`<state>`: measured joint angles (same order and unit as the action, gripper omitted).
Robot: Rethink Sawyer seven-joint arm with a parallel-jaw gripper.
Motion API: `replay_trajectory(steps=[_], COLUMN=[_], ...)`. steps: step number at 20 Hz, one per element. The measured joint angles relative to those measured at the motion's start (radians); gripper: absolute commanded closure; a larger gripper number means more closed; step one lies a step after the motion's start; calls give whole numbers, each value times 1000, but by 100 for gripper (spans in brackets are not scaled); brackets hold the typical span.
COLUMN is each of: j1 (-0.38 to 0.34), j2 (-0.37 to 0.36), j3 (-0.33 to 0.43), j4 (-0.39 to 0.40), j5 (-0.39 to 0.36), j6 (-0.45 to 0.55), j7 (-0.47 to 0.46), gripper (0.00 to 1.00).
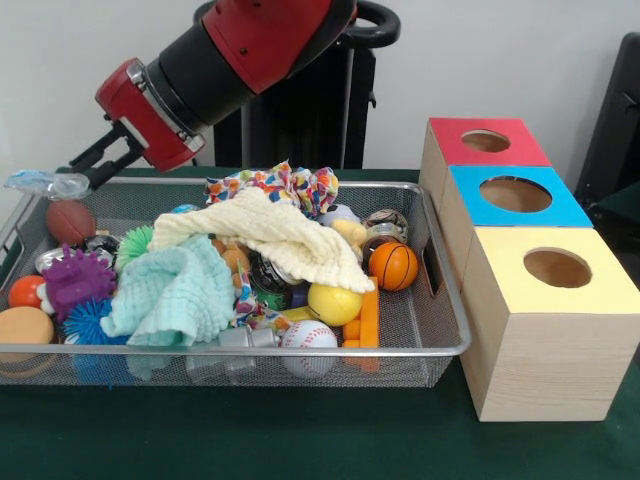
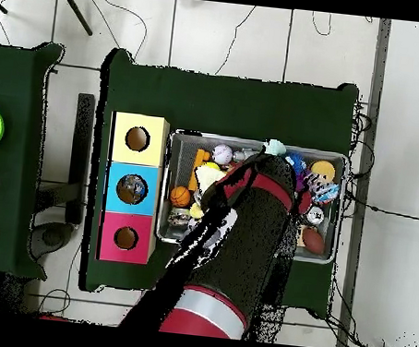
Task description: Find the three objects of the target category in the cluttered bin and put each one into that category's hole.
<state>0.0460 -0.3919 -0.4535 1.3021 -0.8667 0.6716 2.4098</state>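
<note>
In the front view my gripper (image 1: 72, 178) hangs over the far left corner of the silver wire-mesh bin (image 1: 300, 351). It is shut on a small clear crinkly water bottle (image 1: 38, 183) with some blue on it, held just above the bin's rim. No other water bottle shows among the clutter. In the overhead view my arm covers the middle of the bin (image 2: 253, 143) and the bottle shows to the right of the arm.
The bin holds a cream cloth (image 1: 285, 235), a mint cloth (image 1: 175, 290), a patterned cloth (image 1: 285, 185), a mini basketball (image 1: 394, 266), a baseball (image 1: 308, 340), a yellow ball (image 1: 334, 303) and a purple spiky toy (image 1: 75, 280). Beside it stand red (image 1: 440, 140), blue (image 1: 470, 200) and yellow (image 1: 500, 290) boxes with round holes.
</note>
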Motion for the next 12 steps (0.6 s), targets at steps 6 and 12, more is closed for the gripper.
replay_trajectory(steps=[6, 12], j1=[0, -1], j2=[-22, -42], j3=[8, 21], j4=[24, 40], j5=[25, 55], j6=[8, 19], j7=[0, 0], gripper=[100, 100])
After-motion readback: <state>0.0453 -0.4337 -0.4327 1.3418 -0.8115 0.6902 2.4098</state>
